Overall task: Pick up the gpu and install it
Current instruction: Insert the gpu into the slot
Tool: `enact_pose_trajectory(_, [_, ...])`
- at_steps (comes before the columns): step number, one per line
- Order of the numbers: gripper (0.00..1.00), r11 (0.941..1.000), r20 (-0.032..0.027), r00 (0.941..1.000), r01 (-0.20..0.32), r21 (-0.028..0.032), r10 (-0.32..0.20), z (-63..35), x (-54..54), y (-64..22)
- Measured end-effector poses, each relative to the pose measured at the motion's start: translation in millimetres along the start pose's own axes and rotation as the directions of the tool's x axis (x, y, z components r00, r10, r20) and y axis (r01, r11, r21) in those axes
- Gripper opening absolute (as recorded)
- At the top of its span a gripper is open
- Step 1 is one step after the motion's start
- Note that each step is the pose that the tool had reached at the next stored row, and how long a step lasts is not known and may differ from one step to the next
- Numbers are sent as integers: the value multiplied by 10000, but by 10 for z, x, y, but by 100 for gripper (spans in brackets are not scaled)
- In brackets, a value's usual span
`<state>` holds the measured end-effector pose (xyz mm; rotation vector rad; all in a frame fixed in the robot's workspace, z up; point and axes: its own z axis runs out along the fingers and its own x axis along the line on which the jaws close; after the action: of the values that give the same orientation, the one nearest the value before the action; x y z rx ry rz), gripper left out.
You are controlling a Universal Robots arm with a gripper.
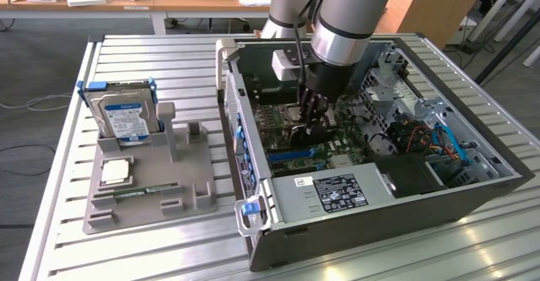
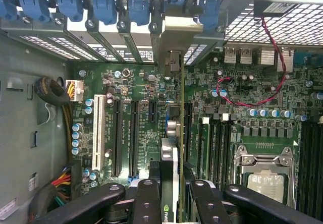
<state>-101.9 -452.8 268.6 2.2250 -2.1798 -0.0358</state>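
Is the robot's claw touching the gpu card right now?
Touching. In the wrist view the gripper has its black fingers pressed against both sides of the thin gpu, which is seen edge-on between them.

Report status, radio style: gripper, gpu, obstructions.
Status: gripper shut on gpu, inside the case. The gpu edge-on over motherboard slots; seating unclear. No blocker seen; red cable lies apart.

The gpu (image 2: 171,153), a thin dark card seen edge-on with a silver metal bracket (image 2: 174,37) at one end, stands on its long edge over the green motherboard (image 2: 136,82) inside the open computer case (image 1: 380,230), clasped by the gripper (image 2: 174,183).
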Motion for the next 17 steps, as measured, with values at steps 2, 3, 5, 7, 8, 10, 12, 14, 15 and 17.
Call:
enact_pose_trajectory(2, [27,10000,-3,10000,-1,-1,1,1,0,0])
enact_pose_trajectory(3, [27,10000,-2,10000,0,-2,0,1,0,0])
enact_pose_trajectory(5, [27,10000,-1,10000,0,-1,0,5,0,0])
enact_pose_trajectory(7, [27,10000,-2,10000,-6,-2,6,7,0,0])
enact_pose_trajectory(8, [27,10000,-3,10000,-17,-1,17,7,0,0])
enact_pose_trajectory(10, [27,10000,-2,10000,-31,-1,31,7,0,0])
enact_pose_trajectory(12, [27,10000,-1,10000,-38,-1,38,8,0,0])
enact_pose_trajectory(14, [27,10000,0,10000,-50,-1,50,8,0,0])
enact_pose_trajectory(15, [27,10000,0,10000,-59,-1,59,8,0,0])
enact_pose_trajectory(17, [27,10000,0,10000,-65,-1,65,8,0,0])
